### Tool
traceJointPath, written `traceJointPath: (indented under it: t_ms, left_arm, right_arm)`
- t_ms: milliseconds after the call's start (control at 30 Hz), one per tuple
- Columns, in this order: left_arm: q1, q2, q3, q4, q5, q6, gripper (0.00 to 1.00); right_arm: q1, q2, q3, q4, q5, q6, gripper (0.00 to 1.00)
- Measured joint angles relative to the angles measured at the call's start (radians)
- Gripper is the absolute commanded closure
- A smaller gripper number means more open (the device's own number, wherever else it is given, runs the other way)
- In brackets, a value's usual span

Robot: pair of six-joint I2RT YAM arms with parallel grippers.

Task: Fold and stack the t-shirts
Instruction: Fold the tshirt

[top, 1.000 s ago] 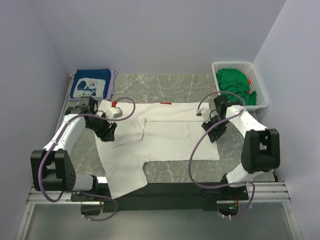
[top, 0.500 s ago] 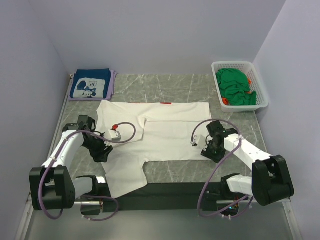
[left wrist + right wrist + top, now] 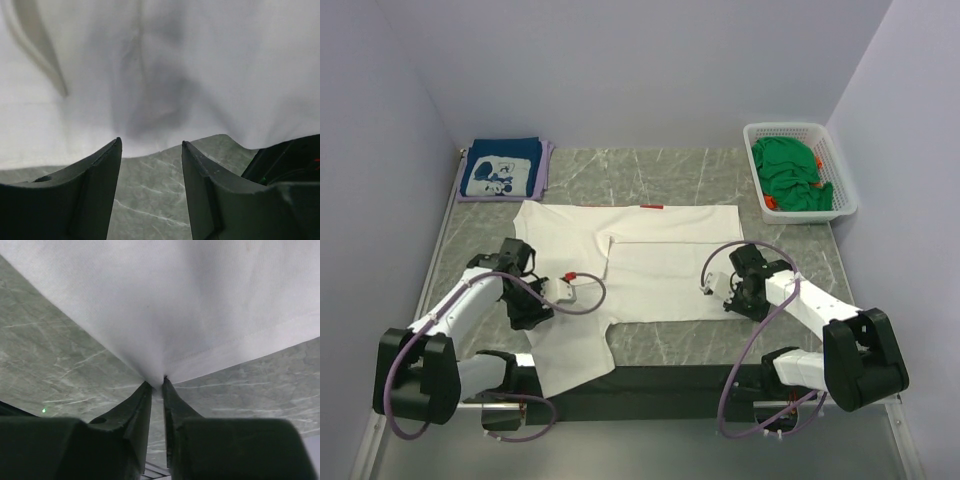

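Note:
A large white t-shirt (image 3: 650, 270) lies spread on the marble table with its far part folded over. My left gripper (image 3: 530, 312) hovers at the shirt's near left edge. In the left wrist view it (image 3: 151, 145) stands open, bare marble between its fingers and the white cloth (image 3: 175, 65) just past the tips. My right gripper (image 3: 738, 300) is at the shirt's near right corner. The right wrist view shows it (image 3: 157, 382) shut on the hem corner of the white cloth (image 3: 200, 300), which bunches at the tips.
A folded navy t-shirt (image 3: 500, 170) with white cartoon print lies at the back left corner. A white lattice basket (image 3: 790, 128) at the back right holds green t-shirts (image 3: 790, 175). The shirt's near left part hangs over the table's dark front edge (image 3: 660, 380).
Both arms have drawn back from the shirt's far part toward its near edge. The right jaws have closed on the shirt's corner; the left jaws stay open.

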Motion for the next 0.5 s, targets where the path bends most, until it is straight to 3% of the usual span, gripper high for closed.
traceJointPath:
  t_ms: [167,233,500]
  left_arm:
    - [-0.105,0.014,-0.064,0.056,-0.080,-0.001,0.43]
    - [-0.129,0.041,-0.076,0.082,-0.110,-0.002,0.45]
    - [-0.147,0.056,-0.078,0.156,-0.173,-0.019,0.90]
  right_arm:
    - [0.000,0.004,0.000,0.015,0.018,-0.001,1.00]
    - [0.000,0.006,0.001,0.016,0.020,0.000,1.00]
    - [0.000,0.011,0.005,0.014,0.021,-0.002,1.00]
